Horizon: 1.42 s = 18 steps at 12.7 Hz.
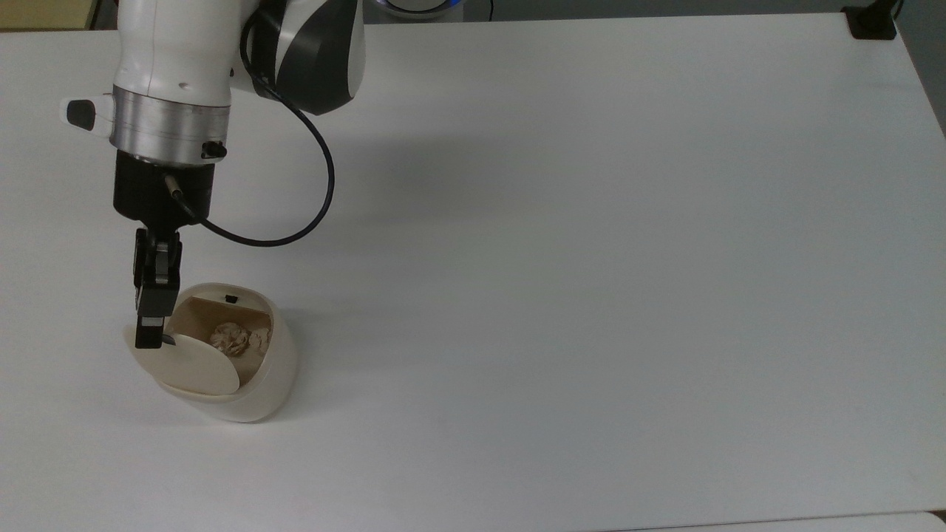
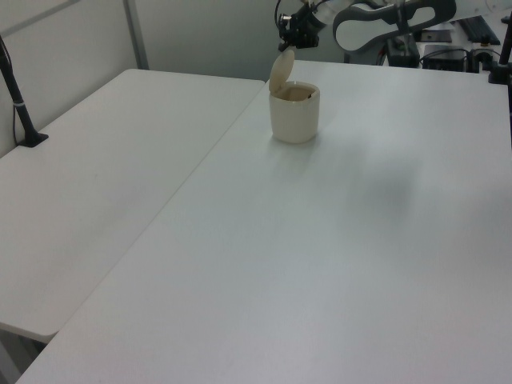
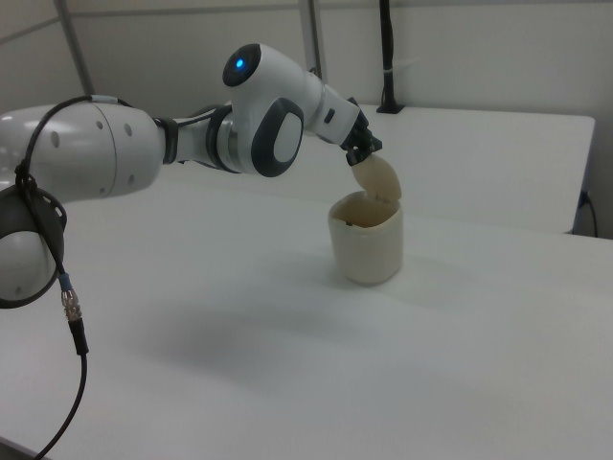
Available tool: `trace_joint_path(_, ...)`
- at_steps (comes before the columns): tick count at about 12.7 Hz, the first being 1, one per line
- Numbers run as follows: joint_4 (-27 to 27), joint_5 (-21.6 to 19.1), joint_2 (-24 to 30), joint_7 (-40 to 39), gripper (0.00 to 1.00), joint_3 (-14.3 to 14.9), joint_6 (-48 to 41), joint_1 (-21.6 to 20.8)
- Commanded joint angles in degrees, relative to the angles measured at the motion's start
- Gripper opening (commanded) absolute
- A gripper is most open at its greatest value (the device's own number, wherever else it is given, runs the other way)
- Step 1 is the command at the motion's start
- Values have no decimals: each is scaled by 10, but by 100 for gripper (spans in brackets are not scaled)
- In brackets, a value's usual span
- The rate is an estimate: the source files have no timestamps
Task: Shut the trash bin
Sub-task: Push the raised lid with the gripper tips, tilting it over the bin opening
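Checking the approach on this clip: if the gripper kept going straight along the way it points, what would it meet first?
Most likely the raised lid of the trash bin: the gripper tip already sits at the lid's upper edge. Actual contact is unclear.

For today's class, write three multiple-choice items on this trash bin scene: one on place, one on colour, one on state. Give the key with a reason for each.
1. In the top view, the trash bin stands
A. bottom left
B. at the centre
C. top right

2. The cable looping from the arm is
A. red
B. black
C. yellow

3. The bin's lid is
A. shut flat
C. lying on the table
B. raised

Key:
1 A: the bin sits in the lower left of the top view.
2 B: the loop is black against the white table.
3 B: the lid stands up beside the hand, and crumpled paper shows inside.
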<state>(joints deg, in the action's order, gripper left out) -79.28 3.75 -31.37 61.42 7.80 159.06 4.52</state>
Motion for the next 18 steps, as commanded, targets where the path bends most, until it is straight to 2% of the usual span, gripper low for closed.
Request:
trace_joint_path(1, -1, 12, -4, -2, 1, 8, 8, -6)
trace_joint_path(10, -19, 13, 9, -68, 1, 7, 2, -3)
trace_joint_path(18, -112, 14, 63, -140, 1, -1, 0, -3)
